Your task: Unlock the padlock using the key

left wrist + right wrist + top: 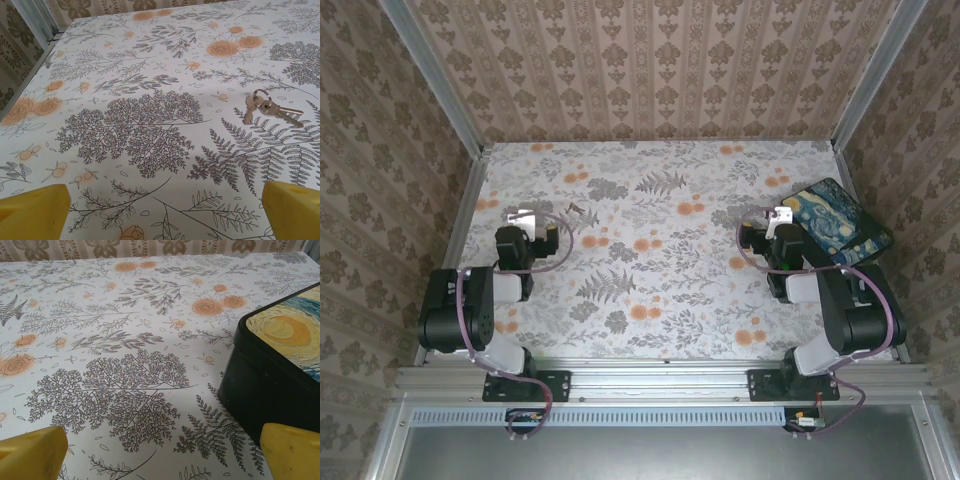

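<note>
**Hovering Ahead of the First Grasp**

Both pairs of jaws stood wide and held nothing. The yellow pads [35,207] of the left jaws framed bare table [660,290] in the left wrist view. The right jaws were spread the same way in the right wrist view.

The key [267,109] lay flat on the left half of the table, nearer the far edge than the near one. It sat on a ring [261,95] with other keys (the bunch fanned out, blades pointing different ways). It lay just beyond the left jaws and a little toward the table's middle [572,210], apart from them. That probably explains the low, forward aim of the left arm [470,310], which seemed posed to reach it.

A black box [270,385] with a blue-and-yellow painted lid rested by the right edge, toward the far right corner. It was just beside the right jaws but not touching them. The right arm [850,320] looked parked there in readiness.

Lying so flat, the key would likely need a pinch from above or at the ring.
</note>
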`<action>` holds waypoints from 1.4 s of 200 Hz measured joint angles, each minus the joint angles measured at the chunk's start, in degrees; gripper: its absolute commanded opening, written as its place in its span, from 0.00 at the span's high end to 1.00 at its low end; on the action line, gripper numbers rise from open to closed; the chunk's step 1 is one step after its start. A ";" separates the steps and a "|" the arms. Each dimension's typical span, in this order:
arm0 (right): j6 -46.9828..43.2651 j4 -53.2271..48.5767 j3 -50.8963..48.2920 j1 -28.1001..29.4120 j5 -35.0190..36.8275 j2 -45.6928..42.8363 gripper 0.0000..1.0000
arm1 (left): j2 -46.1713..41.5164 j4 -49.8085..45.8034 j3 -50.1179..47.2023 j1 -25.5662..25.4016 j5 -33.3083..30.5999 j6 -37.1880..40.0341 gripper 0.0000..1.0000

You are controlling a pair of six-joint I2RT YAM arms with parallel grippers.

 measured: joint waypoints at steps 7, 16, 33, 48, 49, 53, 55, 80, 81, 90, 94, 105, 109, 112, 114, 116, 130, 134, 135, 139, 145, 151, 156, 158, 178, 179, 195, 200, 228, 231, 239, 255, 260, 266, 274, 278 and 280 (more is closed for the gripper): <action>0.00 0.00 0.00 0.00 0.00 0.00 0.00 | 0.00 0.00 0.00 0.00 0.00 0.02 0.00; 0.00 0.00 0.00 0.00 0.00 0.00 0.00 | 0.00 0.00 0.00 0.00 0.00 0.00 0.00; 0.00 0.00 0.00 0.00 0.00 0.00 0.00 | 0.00 0.00 0.00 0.00 0.00 0.02 0.00; 0.00 0.00 0.00 0.00 0.00 0.00 0.00 | 0.00 0.00 0.00 0.00 0.00 0.00 0.00; 0.00 0.00 0.00 0.00 0.00 0.00 0.00 | 0.00 0.00 0.00 0.00 0.00 0.00 0.00; 0.00 0.00 0.00 0.00 0.00 0.00 0.00 | 0.00 0.00 0.00 0.00 0.00 0.02 0.00; 0.00 0.00 0.00 0.00 0.00 0.00 0.00 | 0.00 0.00 0.00 0.00 0.00 0.00 0.00; 0.00 0.00 0.00 0.00 0.00 0.00 0.00 | 0.00 0.00 0.00 0.00 0.00 0.00 0.00; 0.00 0.00 0.00 0.00 0.00 0.00 0.00 | 0.00 0.00 0.00 0.00 0.00 0.02 0.00; 0.00 0.00 0.00 0.00 0.00 0.00 0.00 | 0.00 0.00 0.00 0.00 0.00 0.02 0.00; 0.00 0.00 0.00 0.00 0.00 0.00 0.00 | 0.00 0.00 0.00 0.00 0.00 0.02 0.00; 0.00 0.00 0.00 0.00 0.00 0.00 0.00 | 0.00 0.00 0.00 0.00 0.00 0.02 0.00; 0.00 0.00 0.00 0.00 0.00 0.00 0.00 | 0.00 0.00 0.00 0.00 0.02 0.00 0.00; 0.00 0.00 0.00 0.00 0.00 0.00 0.00 | 0.00 0.00 0.00 0.00 0.00 0.02 0.00; 0.00 0.00 0.00 0.00 0.00 0.00 0.00 | 0.00 0.00 0.00 0.00 0.02 0.00 0.00; 0.00 0.00 0.00 0.00 0.00 0.00 0.00 | 0.00 0.00 0.00 0.00 0.02 0.00 0.00; 0.00 0.00 0.00 0.00 0.00 0.00 0.00 | 0.00 0.00 0.00 0.00 0.02 0.00 0.00; 0.00 0.00 0.00 0.00 0.00 0.00 0.00 | 0.00 0.00 0.00 0.00 0.02 0.02 0.00; 0.00 0.00 0.00 0.00 0.00 0.00 0.00 | 0.00 0.00 0.00 0.00 0.02 0.02 0.00; 0.00 0.00 0.00 0.00 0.00 0.00 0.00 | 0.00 0.00 0.00 0.00 0.02 0.02 0.00; 0.00 0.00 0.00 0.00 0.00 0.00 0.00 | 0.00 0.00 0.00 0.00 0.02 0.00 0.00; 0.00 0.00 0.00 0.00 0.00 0.00 0.00 | 0.00 0.00 0.00 0.02 0.02 0.00 0.00; 0.00 0.00 0.00 0.00 0.00 0.00 0.00 | 0.00 0.00 0.00 0.00 0.02 0.00 0.00; 0.00 0.00 0.00 0.00 0.00 0.00 0.00 | 0.00 0.00 0.00 0.00 0.02 0.02 0.00; 0.00 0.00 0.00 0.00 0.00 0.00 0.00 | 0.00 0.00 0.00 0.00 0.02 0.02 0.00; 0.00 0.00 0.00 0.00 0.00 0.00 0.00 | 0.00 0.00 0.00 0.00 0.02 0.00 0.00; 0.00 0.00 0.00 0.00 0.00 0.00 0.00 | 0.00 0.00 0.00 0.00 0.02 0.02 0.00; 0.00 0.00 0.00 0.00 0.00 0.00 0.00 | 0.00 0.00 0.00 0.00 0.02 0.02 0.00; -0.20 -0.37 0.22 0.00 -0.33 0.00 0.00 | 0.00 0.00 0.00 0.20 0.39 -0.15 0.00; -0.24 -0.57 0.35 0.00 -0.42 -0.02 0.00 | 0.00 0.00 0.00 0.33 0.61 -0.17 0.00; -0.46 -2.05 1.09 0.00 -0.72 -0.28 0.00 | -0.07 -0.04 0.00 0.74 1.25 -0.31 0.00; -0.57 -9.14 4.24 0.00 -0.68 -2.45 0.00 | -1.75 -2.97 0.31 1.97 1.77 -1.31 0.00; -0.44 -12.02 5.66 0.00 -0.61 -3.63 0.00 | -2.93 -4.90 0.68 2.34 1.31 -1.95 0.00; -0.13 -15.91 7.80 0.00 -0.42 -5.35 0.00 | -4.48 -7.52 1.42 2.73 0.39 -2.71 0.00; 0.44 -21.44 11.28 -0.13 -0.09 -7.63 0.00 | -6.67 -10.95 2.89 3.23 -1.18 -3.93 0.00; 0.85 -23.78 13.14 -0.24 0.07 -8.66 0.00 | -7.96 -12.87 3.96 3.50 -2.14 -4.39 0.00; 1.20 -25.38 14.32 -0.37 0.17 -9.22 0.00 | -8.55 -13.99 4.55 3.61 -2.62 -4.72 0.00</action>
